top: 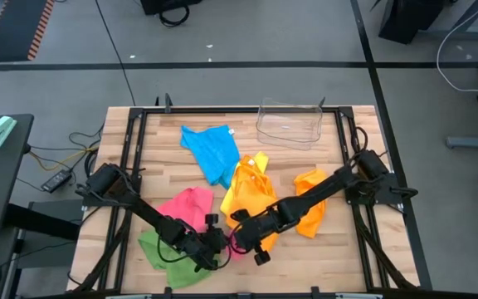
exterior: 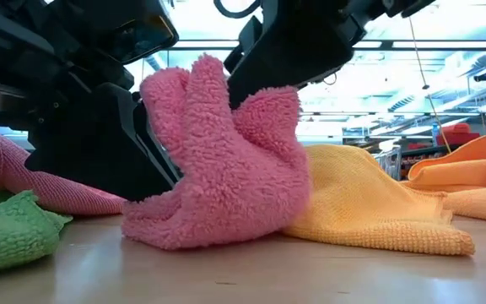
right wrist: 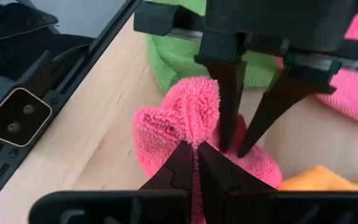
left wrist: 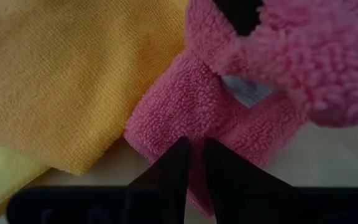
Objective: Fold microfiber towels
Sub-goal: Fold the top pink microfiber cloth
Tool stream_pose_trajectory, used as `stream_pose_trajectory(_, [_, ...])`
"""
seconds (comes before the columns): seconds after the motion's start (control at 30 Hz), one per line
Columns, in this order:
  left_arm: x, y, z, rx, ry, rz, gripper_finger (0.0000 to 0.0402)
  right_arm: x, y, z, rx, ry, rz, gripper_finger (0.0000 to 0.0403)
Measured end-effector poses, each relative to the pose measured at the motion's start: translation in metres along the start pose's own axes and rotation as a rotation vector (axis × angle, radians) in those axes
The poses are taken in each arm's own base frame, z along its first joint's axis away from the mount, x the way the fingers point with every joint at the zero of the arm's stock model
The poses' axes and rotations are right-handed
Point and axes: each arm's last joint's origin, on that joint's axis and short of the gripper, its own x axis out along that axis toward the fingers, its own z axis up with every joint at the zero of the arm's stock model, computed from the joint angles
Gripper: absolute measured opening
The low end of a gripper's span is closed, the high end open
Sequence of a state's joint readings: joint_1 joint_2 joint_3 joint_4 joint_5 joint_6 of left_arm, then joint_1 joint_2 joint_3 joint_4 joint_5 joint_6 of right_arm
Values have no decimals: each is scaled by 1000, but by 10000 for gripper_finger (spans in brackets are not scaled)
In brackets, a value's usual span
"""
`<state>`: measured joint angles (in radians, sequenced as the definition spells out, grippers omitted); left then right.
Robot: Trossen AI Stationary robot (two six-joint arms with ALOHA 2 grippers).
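Note:
A pink towel (top: pixel 191 206) lies near the table's front, with a separate small pink cloth bunched up (exterior: pixel 226 160) between my two grippers. My left gripper (left wrist: pixel 193 152) and my right gripper (right wrist: pixel 196 154) meet there tip to tip, each shut on the pink cloth. A green towel (top: pixel 166 253) lies flat beside the pink one at the front left. A yellow towel (top: pixel 251 189), an orange towel (top: pixel 314 209) and a blue towel (top: pixel 210 154) lie crumpled on the table farther back. My left gripper pinches a fold of the small pink cloth between its two fingers, slanting down from the table's left. The cloth below the fingers rests on the table. My right gripper pinches a raised ridge of the same small cloth (right wrist: pixel 199 118) between its two fingers, slanting down from the table's right. The ridge stands up above the table, and the cloth around it (exterior: pixel 184 228) lies on the wood.
A clear plastic bin (top: pixel 289 124) stands at the table's far edge, right of centre. The orange towel's edge (exterior: pixel 378 228) lies right against the pink bunch. A black frame rail (right wrist: pixel 73 87) runs along the table's edge.

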<state>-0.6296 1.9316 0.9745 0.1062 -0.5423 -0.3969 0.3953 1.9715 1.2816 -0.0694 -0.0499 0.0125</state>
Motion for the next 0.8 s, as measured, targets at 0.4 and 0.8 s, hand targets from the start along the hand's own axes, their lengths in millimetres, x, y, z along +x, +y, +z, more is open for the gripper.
stream_pose_trajectory(0.4, [-2, -3, -2, -1, 1, 3, 58, 24, -14, -12, -62, -9, 33, 17])
stream_pose_trajectory(0.8, [-7, -10, -4, 41, -4, -12, 84, 24, -16, -14, -50, 13, 7, 45])
